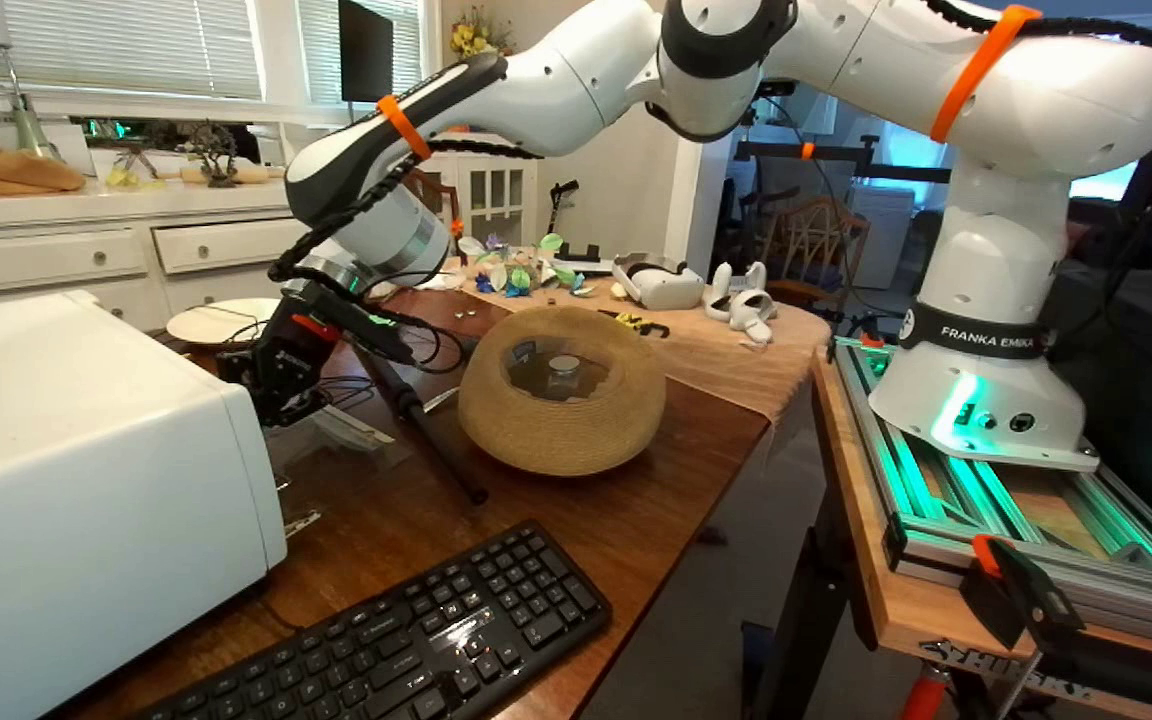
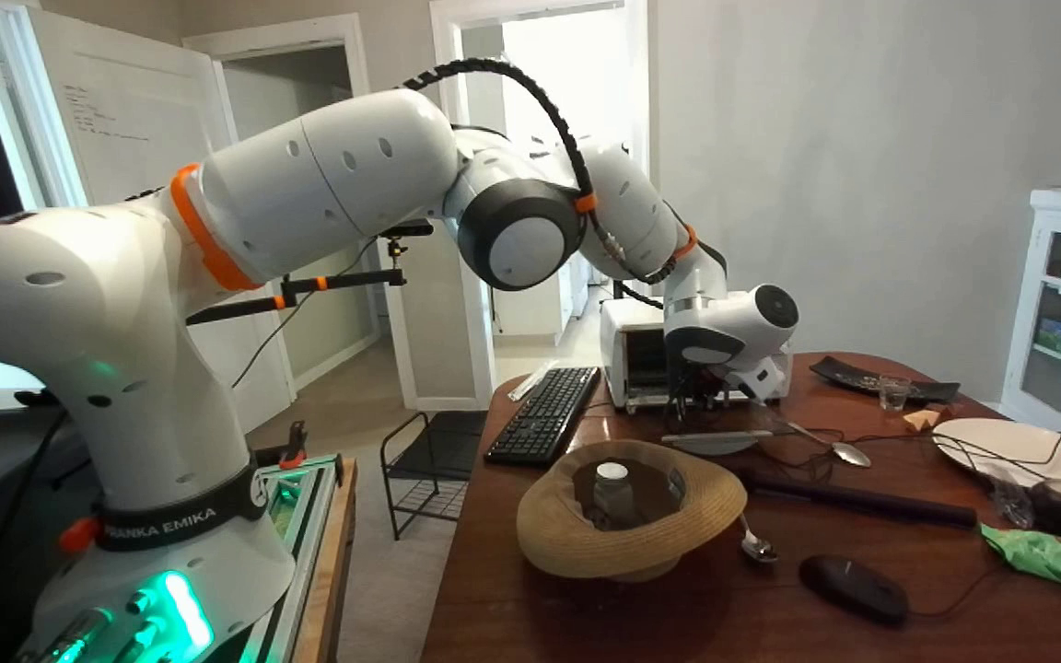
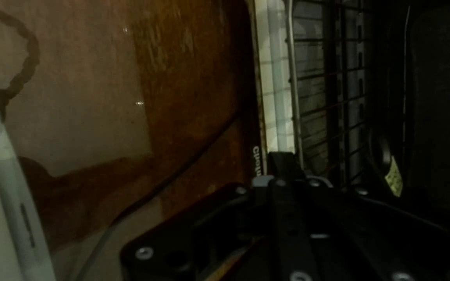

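Toaster oven (image 1: 106,440) stood on the wooden table (image 1: 636,520) near the keyboard (image 1: 406,640), with a wire rack (image 3: 293,78) inside. At its front, the gripper (image 3: 283,158) looked closed up, nothing visible in its grasp. The glass door (image 3: 84,101) was apparently lowered already, which seemed the part done, while work inside looked unfinished.

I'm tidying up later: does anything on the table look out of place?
The straw hat lies upside down on the table, with a white-capped jar standing inside it, an odd spot for a jar.
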Action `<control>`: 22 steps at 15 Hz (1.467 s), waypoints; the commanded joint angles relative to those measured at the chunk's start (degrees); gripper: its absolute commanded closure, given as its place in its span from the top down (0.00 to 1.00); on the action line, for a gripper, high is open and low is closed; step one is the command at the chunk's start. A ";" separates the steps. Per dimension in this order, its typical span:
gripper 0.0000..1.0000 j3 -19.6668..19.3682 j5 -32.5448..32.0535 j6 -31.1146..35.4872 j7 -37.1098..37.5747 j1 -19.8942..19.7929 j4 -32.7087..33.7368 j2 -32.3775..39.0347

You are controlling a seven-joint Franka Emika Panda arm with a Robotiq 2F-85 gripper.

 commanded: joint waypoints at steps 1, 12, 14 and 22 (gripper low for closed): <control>0.00 0.10 0.51 -1.42 -1.68 1.79 4.91 2.96; 0.00 1.86 0.17 -2.88 -4.58 5.83 17.30 10.69; 0.00 1.72 0.09 -1.57 -4.51 5.00 15.96 9.85; 0.00 0.13 1.45 13.69 -3.30 -0.54 4.49 2.50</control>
